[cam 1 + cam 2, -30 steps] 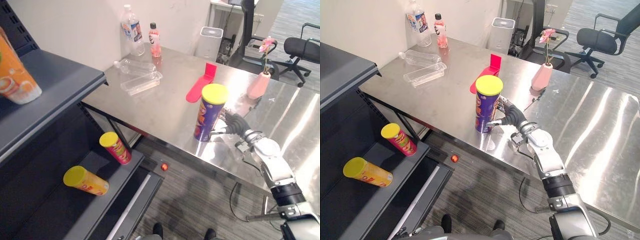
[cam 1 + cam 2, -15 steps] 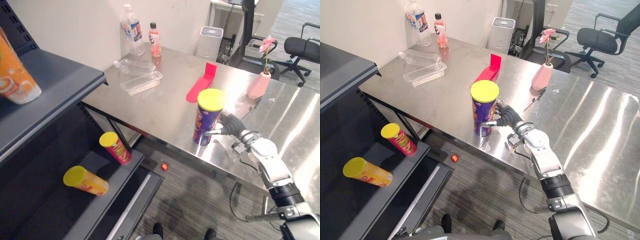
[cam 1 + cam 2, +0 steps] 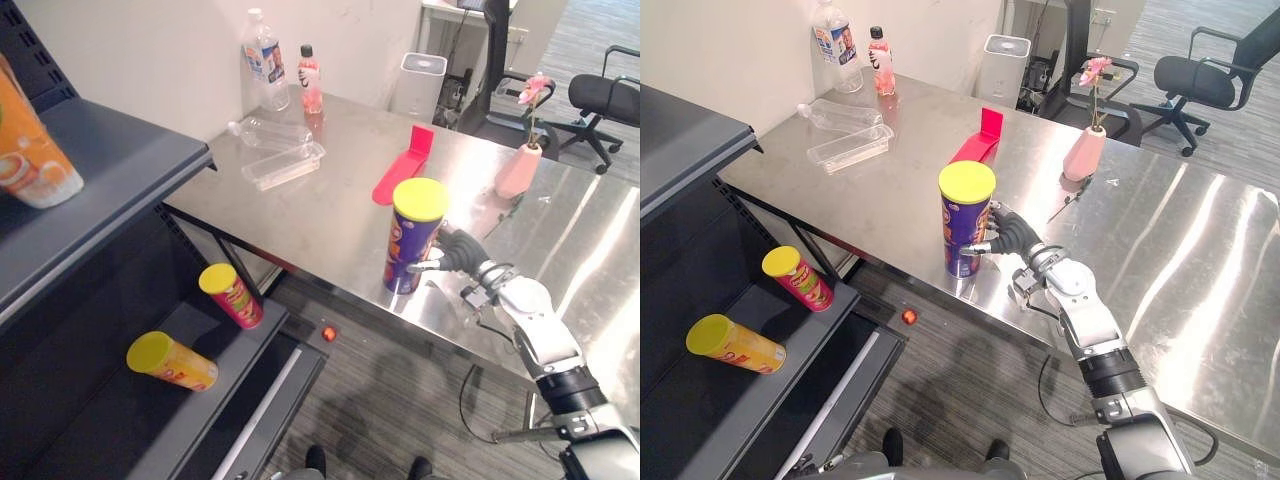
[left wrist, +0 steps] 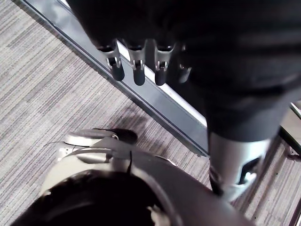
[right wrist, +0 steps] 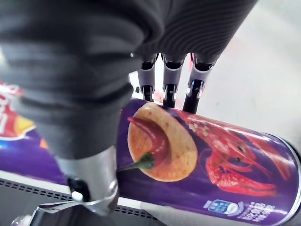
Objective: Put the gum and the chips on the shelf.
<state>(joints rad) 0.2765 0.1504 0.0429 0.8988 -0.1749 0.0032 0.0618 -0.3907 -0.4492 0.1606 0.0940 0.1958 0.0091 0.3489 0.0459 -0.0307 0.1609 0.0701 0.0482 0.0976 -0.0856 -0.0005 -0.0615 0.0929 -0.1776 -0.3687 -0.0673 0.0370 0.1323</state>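
Note:
A tall purple chips can (image 3: pixel 412 235) with a yellow lid stands upright near the front edge of the steel table (image 3: pixel 300 215). My right hand (image 3: pixel 455 253) is shut on its lower half from the right, thumb on the near side. In the right wrist view its fingers (image 5: pixel 168 92) lie curled against the can (image 5: pixel 211 160). A flat red pack (image 3: pixel 403 165) lies on the table behind the can. My left hand (image 4: pixel 136 66) hangs low over the floor with relaxed fingers, holding nothing. The dark shelf unit (image 3: pixel 110 190) stands at the left.
On the lower shelf stand a red can (image 3: pixel 232 295) and an orange can (image 3: pixel 172 361). An orange pack (image 3: pixel 30 150) sits on the upper shelf. Bottles (image 3: pixel 265 60) and a clear tray (image 3: pixel 283 165) stand at the table's back left, a pink vase (image 3: pixel 518 168) behind my right hand.
My right hand has closed its fingers round the chips can. Hand and can have shifted slightly left and toward the table's front edge.

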